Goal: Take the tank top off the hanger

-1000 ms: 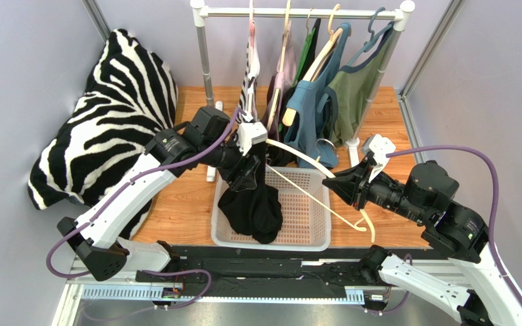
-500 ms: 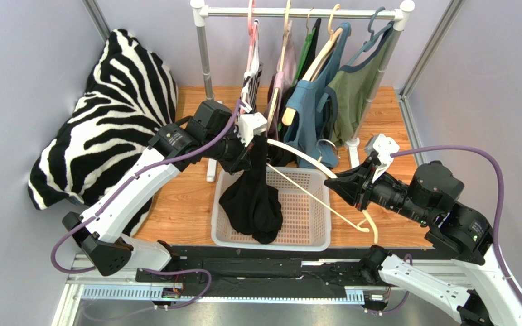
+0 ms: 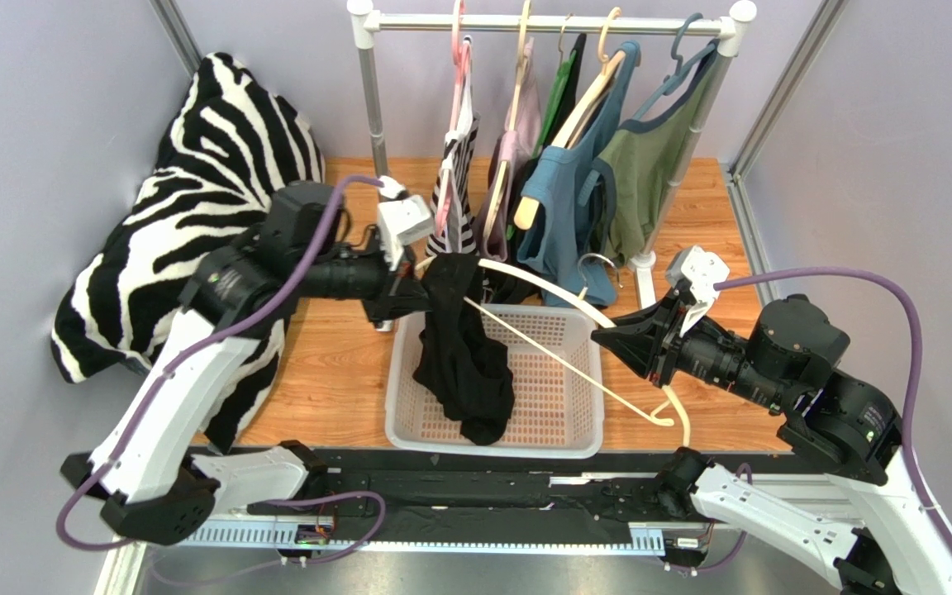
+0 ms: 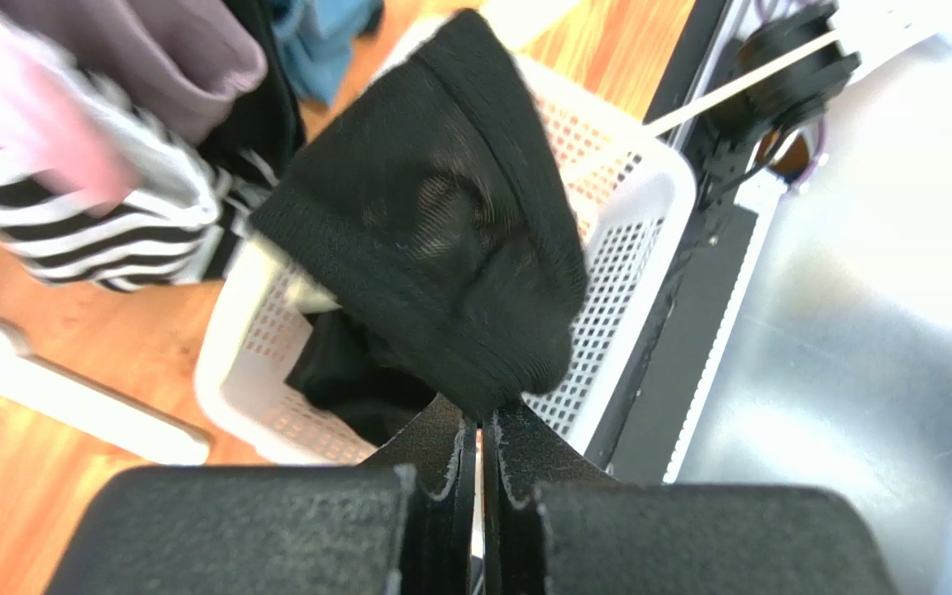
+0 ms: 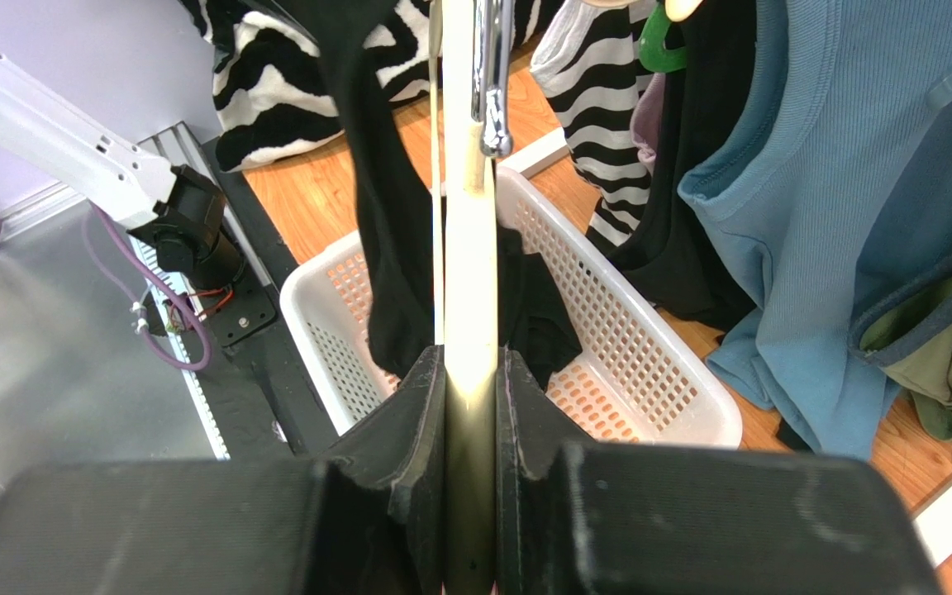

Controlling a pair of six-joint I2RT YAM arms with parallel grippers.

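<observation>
**Tank top sits at the hanger's left end**

The left gripper (image 4: 484,436) pinches the black knit tank top (image 4: 444,248), which drapes off the left end of the cream wooden hanger (image 5: 469,285) into the white plastic basket (image 5: 707,428). The hanger's length runs rightward to the right gripper (image 3: 611,336), which is clamped on it.

Both arms have long white shells and round black joints. A thick purple cable (image 3: 335,189) loops over the left arm (image 3: 183,384), and another purple cable (image 3: 816,270) loops over the right arm (image 3: 816,366). A small white camera box (image 3: 404,223) sits on each wrist. The left gripper (image 4: 481,419) and the right gripper (image 5: 469,366) have rough black fingers (image 4: 438,477).
</observation>
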